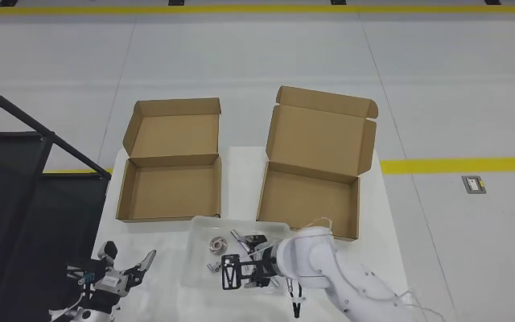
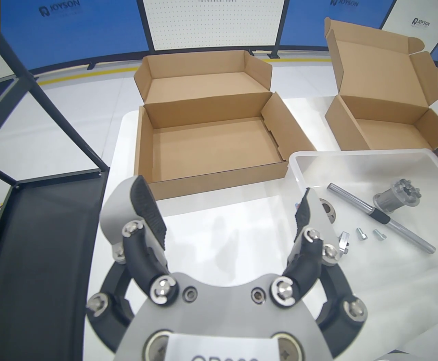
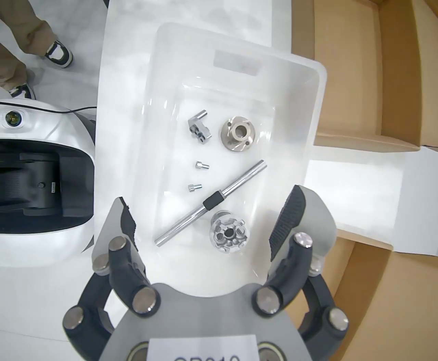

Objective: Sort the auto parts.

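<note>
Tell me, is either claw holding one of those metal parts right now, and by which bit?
Nothing is held. The left claw is open over the table beside the tray; the right claw is open above the tray, empty.

Setting: industrial test hall or robotics workshop.
Evidence: pale grey sealed floor (image 1: 241, 56) with a yellow lane line (image 1: 451, 165); blue partition panels (image 2: 85, 30); white perforated pegboard (image 2: 212, 20); black metal rack (image 2: 44, 222) beside the left edge of the white surface (image 2: 222, 218); clear tray (image 3: 309, 112) of machined metal parts (image 3: 238, 132).
</note>
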Available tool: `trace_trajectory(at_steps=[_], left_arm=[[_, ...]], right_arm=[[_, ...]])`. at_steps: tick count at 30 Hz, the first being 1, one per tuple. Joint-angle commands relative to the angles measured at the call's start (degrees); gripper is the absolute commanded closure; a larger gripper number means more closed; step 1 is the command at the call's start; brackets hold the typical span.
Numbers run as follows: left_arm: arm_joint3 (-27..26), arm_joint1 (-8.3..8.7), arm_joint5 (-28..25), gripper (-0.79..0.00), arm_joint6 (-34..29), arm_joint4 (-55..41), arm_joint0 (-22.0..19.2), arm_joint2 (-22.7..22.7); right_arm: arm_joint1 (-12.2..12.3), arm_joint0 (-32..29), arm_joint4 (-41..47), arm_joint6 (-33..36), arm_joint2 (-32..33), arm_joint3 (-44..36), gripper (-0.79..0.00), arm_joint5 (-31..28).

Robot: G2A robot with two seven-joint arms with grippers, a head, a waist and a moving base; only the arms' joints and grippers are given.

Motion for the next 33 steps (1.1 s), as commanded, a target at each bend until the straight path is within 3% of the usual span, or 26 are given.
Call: trace_trajectory(at_steps=[1,14,19,21,25,28,31,33], left_arm=[[0.0,0.0,0.0,-0.785,0.0,0.0,0.0,0.0],[0.0,0.0,0.0,-0.785,0.0,0.0,0.0,0.0],[0.0,0.0,0.0,-0.785,0.0,0.0,0.0,0.0],[0.0,0.0,0.0,-0.785,0.0,0.0,0.0,0.0],[0.0,0.0,0.0,-0.785,0.0,0.0,0.0,0.0],[0.0,0.0,0.0,-0.785,0.0,0.0,0.0,0.0],[0.0,0.0,0.0,-0.785,0.0,0.0,0.0,0.0],[0.0,0.0,0.0,-0.785,0.0,0.0,0.0,0.0]], right_arm=[[-0.51,1.1,0.61,1.29,-1.16,2.19,-0.785,1.07],[-2.33,4.84,1.35,4.93,-4.4,10.65,-0.782,4.54],[-2.72,5.47,0.51,3.88,-4.66,13.53,-0.757,5.83],[-2.84,5.67,0.1,2.99,-4.68,14.55,-0.711,6.08],[-3.0,5.89,-0.76,2.04,-4.75,15.99,-0.723,6.25],[-3.22,6.19,-0.93,1.61,-4.94,16.94,-0.776,6.26],[-3.42,6.48,-1.48,0.74,-5.14,18.3,-0.727,6.14],[-3.59,6.61,-1.76,0.33,-5.37,18.98,-0.622,6.24]])
